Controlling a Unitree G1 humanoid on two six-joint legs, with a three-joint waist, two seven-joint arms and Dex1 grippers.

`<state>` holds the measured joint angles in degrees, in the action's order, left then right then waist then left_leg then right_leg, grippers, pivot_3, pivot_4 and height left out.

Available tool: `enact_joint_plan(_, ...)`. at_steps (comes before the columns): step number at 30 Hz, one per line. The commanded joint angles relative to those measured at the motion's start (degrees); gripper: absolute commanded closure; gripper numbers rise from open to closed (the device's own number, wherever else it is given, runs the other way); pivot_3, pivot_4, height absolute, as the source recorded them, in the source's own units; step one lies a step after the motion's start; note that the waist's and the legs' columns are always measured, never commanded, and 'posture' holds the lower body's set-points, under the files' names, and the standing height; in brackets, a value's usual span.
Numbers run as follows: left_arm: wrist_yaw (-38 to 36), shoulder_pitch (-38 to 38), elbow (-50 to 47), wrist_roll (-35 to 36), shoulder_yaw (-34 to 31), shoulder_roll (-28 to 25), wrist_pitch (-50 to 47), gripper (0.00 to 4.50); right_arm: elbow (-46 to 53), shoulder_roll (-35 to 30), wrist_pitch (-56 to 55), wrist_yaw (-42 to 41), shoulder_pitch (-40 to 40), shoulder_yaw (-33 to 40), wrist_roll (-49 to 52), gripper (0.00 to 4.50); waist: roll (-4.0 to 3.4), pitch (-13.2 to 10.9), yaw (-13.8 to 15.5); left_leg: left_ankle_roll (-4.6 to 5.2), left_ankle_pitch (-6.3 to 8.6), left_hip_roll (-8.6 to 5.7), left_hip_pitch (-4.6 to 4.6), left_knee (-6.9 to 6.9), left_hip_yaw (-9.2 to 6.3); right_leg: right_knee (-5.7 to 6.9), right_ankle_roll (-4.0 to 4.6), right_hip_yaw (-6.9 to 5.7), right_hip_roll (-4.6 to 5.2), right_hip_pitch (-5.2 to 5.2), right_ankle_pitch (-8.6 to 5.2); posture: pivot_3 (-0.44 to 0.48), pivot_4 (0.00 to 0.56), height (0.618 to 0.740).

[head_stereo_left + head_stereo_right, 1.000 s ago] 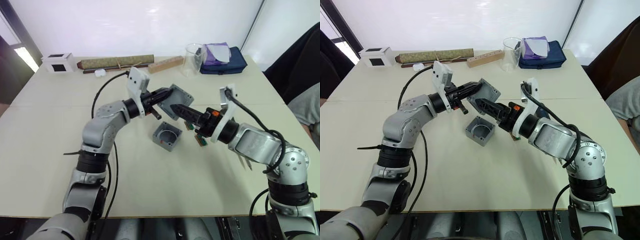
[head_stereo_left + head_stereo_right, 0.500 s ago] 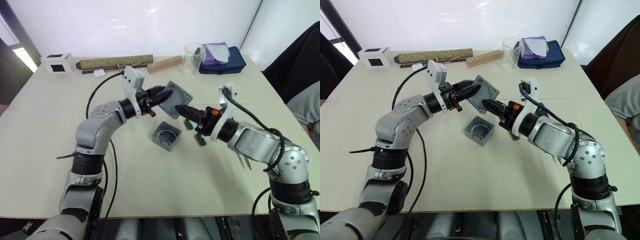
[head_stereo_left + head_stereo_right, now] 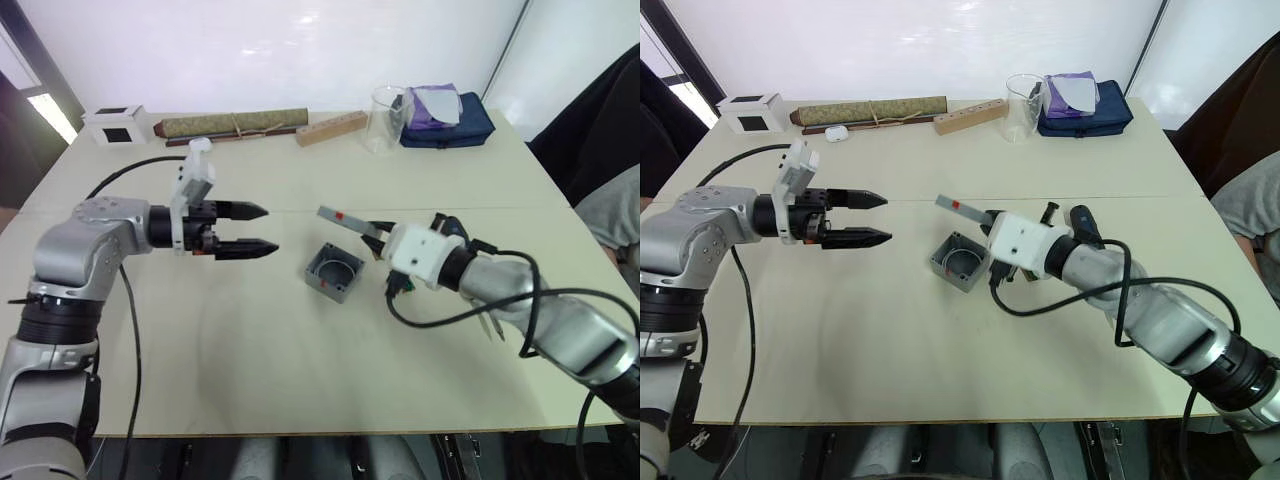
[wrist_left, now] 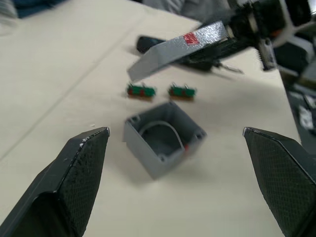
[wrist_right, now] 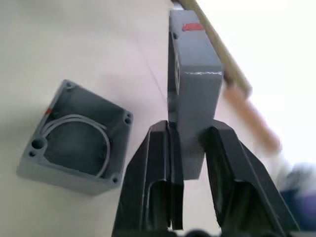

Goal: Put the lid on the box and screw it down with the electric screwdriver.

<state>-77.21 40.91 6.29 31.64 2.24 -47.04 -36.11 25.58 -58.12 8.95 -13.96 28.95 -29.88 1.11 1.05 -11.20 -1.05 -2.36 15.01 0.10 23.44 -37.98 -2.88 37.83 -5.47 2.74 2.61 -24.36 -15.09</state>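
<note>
Head views: left gripper (image 3: pixel 262 228) spread and unladen, well apart from box (image 3: pixel 334 271) on table (image 3: pixel 300 370) | left wrist: lid (image 4: pixel 177 49) above box | right wrist: right gripper (image 5: pixel 190 136) clamps lid.

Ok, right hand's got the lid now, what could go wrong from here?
The right hand pinches the lid by one edge only, so it may pivot or slip. The lid hangs tilted beside the box, not squared over it, and could seat crooked. The circuit boards lie close to the right of the box and could get knocked.
</note>
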Motion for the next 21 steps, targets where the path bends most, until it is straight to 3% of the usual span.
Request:
enact_joint_plan(1, -4.43, 2.42, 3.24, -3.81, 0.97, -1.98, 6.23, 0.03, -3.67, 1.36, -14.66, 2.88, -1.51, -0.74, -18.44, 4.03, 0.0, 0.0, 0.06, 0.0, 0.0, 0.0, 0.0, 0.0, 0.0, 0.0, 0.0, 0.0, 0.0, 0.0, 0.0, 0.0, 0.15, 0.736)
enact_joint_plan(4, -6.42, 3.74, 6.88, -6.05, 1.6, -2.41, 8.85, 0.03, -7.26, 3.8, -20.61, 8.03, -3.62, -1.57, -32.52, 4.03, 0.01, 0.01, -0.01, 0.0, 0.0, 0.0, 0.0, 0.0, -0.01, 0.01, 0.0, 0.0, -0.01, 0.0, 0.0, 0.0, 0.15, 0.736)
enact_joint_plan(7, -7.85, 4.58, 8.31, -6.9, 1.49, -2.17, 9.55, 0.03, -9.67, 6.96, -23.17, 10.16, -5.48, -0.52, -39.32, 4.03, 0.01, 0.01, -0.11, 0.0, 0.0, -0.01, 0.0, 0.0, -0.01, 0.05, 0.0, 0.02, -0.02, -0.01, 0.0, 0.0, 0.15, 0.736)
enact_joint_plan(21, -8.42, 5.33, 9.24, -9.42, 0.86, -1.25, 10.8, 0.03, -13.69, 16.46, -21.24, 9.72, -9.81, 3.08, -55.94, 4.03, 0.02, 0.01, -0.12, 0.0, 0.0, -0.01, -0.01, -0.03, -0.06, 0.18, 0.0, 0.01, -0.01, -0.01, 0.01, 0.0, 0.15, 0.736)
